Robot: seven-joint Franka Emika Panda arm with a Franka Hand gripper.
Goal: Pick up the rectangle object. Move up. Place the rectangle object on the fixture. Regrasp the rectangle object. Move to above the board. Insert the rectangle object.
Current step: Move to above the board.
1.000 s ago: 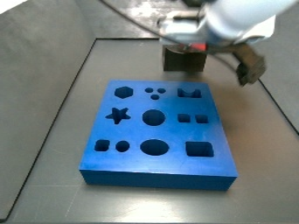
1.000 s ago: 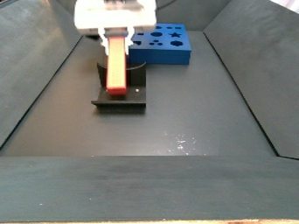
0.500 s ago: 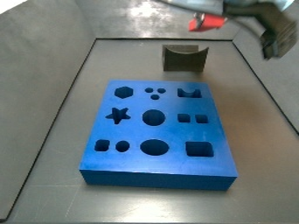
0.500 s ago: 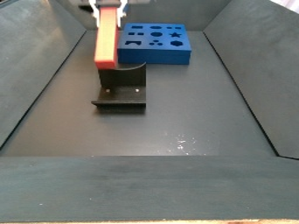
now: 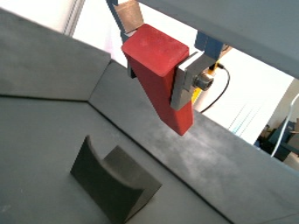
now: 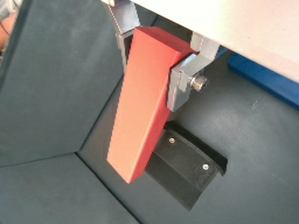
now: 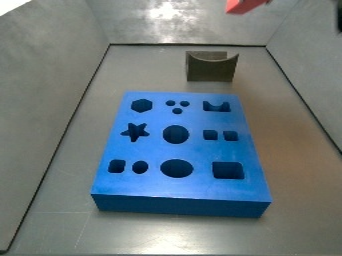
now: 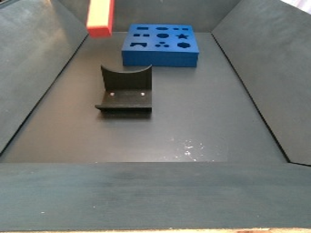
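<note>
No text, labels, brands, numbers or signs can be read anywhere.

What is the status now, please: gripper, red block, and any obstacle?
Gripper shut on rectangle object, high above fixture. Fixture notch empty. Board cutouts free, nothing in the way.

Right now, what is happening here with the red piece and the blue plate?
The gripper, high above the floor, is shut on the rectangle object; both wrist views show it hanging between the fingers. In both side views only its lower end shows at the top edge. The fixture below stands empty, and no hole in the board holds a piece yet.
</note>
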